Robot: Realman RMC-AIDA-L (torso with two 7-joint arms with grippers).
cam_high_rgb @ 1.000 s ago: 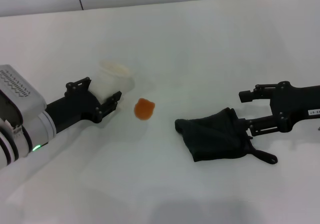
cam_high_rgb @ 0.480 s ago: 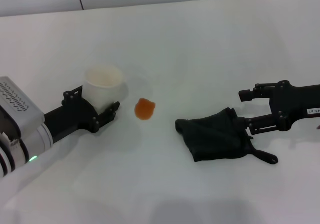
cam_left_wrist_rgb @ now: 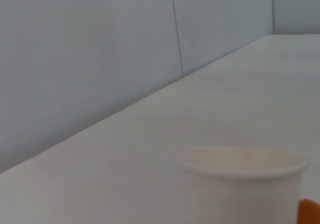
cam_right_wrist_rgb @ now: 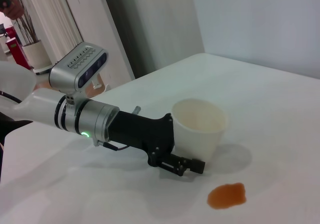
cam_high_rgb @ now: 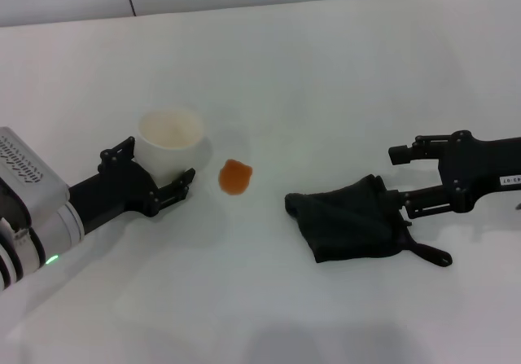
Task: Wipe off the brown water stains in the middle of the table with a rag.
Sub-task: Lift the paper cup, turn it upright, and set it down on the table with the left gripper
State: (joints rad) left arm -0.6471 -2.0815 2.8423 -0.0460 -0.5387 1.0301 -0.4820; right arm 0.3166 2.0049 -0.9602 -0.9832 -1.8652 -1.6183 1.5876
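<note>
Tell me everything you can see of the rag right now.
The rag is a black soft cloth, bunched in folds, lying flat on the white table to the robot's right of the brown stain, apart from it. A thin loop tail sticks out at its near right corner. The right gripper sits open at its right edge, the lower finger at the cloth; firm contact is unclear. It is not lifted.

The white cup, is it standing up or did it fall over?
Standing up. The white cup sits on the table with its round open mouth facing upward, between the open fingers of the left gripper.
</note>
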